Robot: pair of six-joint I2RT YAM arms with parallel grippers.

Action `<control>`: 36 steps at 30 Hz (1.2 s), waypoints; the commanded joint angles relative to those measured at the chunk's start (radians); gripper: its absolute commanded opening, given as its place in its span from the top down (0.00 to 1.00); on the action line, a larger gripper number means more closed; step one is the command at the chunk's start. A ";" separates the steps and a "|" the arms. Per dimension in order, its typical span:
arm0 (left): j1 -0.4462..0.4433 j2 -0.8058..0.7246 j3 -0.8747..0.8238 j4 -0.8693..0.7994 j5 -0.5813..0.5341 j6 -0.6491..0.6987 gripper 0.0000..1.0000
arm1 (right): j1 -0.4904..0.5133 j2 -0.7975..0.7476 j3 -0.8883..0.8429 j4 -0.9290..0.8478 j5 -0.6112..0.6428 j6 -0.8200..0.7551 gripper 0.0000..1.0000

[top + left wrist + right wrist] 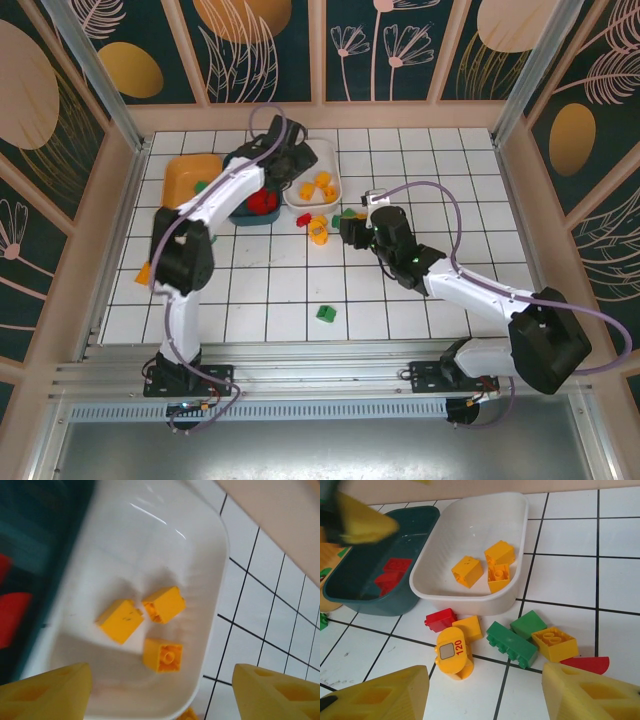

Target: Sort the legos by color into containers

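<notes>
Drop-off step: I am hovering my empty, wide-open left gripper (162, 700) over the white plastic tray (165, 540); next, grasping the stray orange brick at the table's left edge.

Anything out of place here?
Two strays: a green plastic brick lies alone near the table's front edge; an orange plastic brick sits at its left edge. Both far from the pile beside the white plastic tray.
</notes>
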 commanded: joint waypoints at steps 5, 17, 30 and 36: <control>0.102 -0.633 -0.606 -0.084 -0.394 -0.304 0.02 | -0.005 -0.032 -0.015 0.038 0.027 0.033 0.38; 0.709 -0.948 -0.998 -0.125 -0.071 -0.140 0.03 | 0.005 -0.027 -0.021 0.044 0.030 0.033 0.38; 0.719 -0.671 -1.060 0.099 0.092 0.121 0.20 | 0.005 -0.044 -0.025 0.041 0.038 0.028 0.38; 0.733 -0.609 -1.035 0.127 0.119 0.066 0.21 | 0.005 -0.042 -0.023 0.039 0.035 0.029 0.38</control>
